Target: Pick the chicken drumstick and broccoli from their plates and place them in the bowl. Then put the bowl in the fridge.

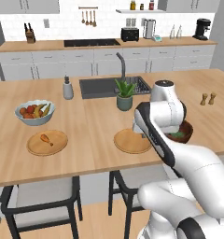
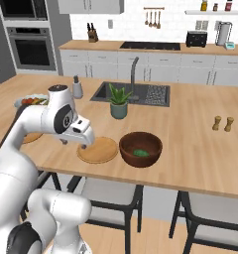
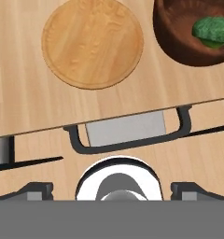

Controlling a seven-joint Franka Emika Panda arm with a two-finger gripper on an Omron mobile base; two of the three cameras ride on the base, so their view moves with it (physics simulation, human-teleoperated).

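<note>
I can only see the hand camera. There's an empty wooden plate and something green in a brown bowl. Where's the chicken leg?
Observer: The chicken drumstick lies on a second plate, far to the left along the counter, in front of a fruit bowl.
Operator: Is the robot's hand touching the table?
Observer: No. The gripper hovers open above the counter, short of the empty plate.
Operator: What's behind my brown bowl?
Observer: Behind the wooden bowl a potted plant stands in front of the sink.
</note>
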